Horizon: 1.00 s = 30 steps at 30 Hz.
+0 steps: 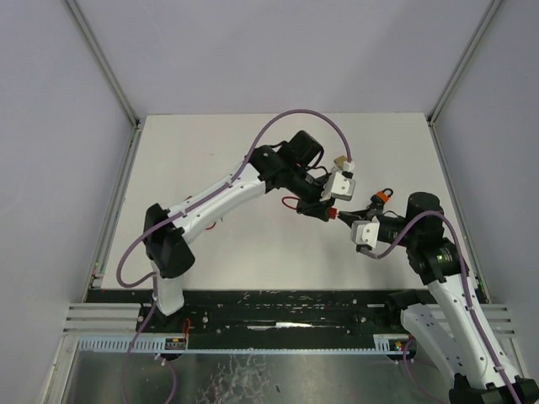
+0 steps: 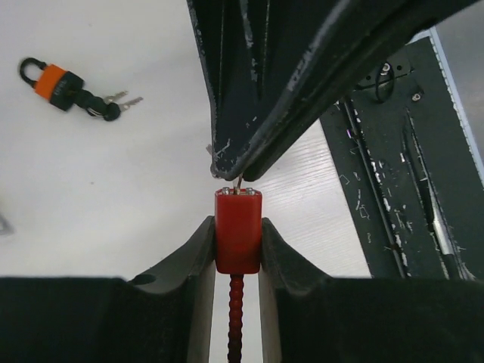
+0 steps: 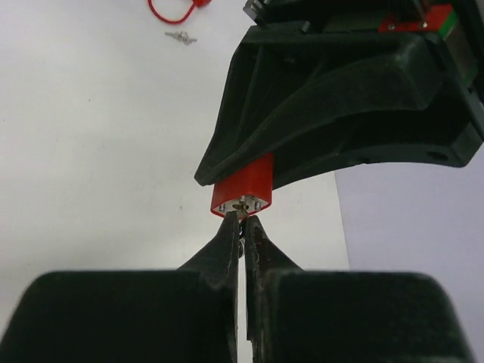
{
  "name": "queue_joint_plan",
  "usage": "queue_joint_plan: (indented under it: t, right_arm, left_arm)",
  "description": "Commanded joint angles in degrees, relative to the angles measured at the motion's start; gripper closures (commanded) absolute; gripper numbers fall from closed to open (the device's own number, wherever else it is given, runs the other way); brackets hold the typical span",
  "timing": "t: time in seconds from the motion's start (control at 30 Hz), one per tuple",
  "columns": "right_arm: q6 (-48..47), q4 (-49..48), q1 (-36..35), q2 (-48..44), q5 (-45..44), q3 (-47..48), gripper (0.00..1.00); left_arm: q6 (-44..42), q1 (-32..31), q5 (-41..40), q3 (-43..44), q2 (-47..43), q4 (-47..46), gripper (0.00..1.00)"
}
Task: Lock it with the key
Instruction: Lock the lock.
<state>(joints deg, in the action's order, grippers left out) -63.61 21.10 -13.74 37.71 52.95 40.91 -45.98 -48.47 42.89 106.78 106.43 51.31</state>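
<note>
White table [image 1: 210,151] between pale grey walls, where two robot arms meet in the air just right of the table's middle. The left gripper [image 2: 237,224], fingers part-way apart, clamps the body of a red lock [image 2: 238,234] from both sides. The lock's ribbed red cable [image 2: 236,318] runs back between the fingers. The right gripper [image 3: 242,221], fingers pinched tight together, holds a key [image 2: 237,184] with its tip at the metal face of the lock. How deep the key sits cannot be told. An orange padlock [image 2: 54,81] with keys [image 2: 121,102] attached at its base lies flat on the table toward the right edge, well apart from both grippers. A red cable loop [image 3: 172,9] and a loose key [image 3: 180,36] lie near each other on the left part of the table.
</note>
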Motion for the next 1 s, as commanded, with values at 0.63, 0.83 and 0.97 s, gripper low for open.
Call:
queue_joint_plan:
  t: [0.63,0.83,0.97]
  right_arm:
    - [8.8,1.0,-0.1,4.0,-4.5,0.1,1.0]
    - [7.5,0.8,0.7,2.2,-5.4,-0.4,1.0]
    - [4.6,1.2,0.8,0.3,-8.0,-0.9,1.0]
  left_arm:
    - [-5.1,-2.5,-16.7,-23.1,-15.3,-16.1,1.0]
    - [-2.5,0.8,-0.8,-2.0,0.8,9.5,1.0]
    - [2.0,1.1,-6.1,3.0,4.3,11.8,1.0]
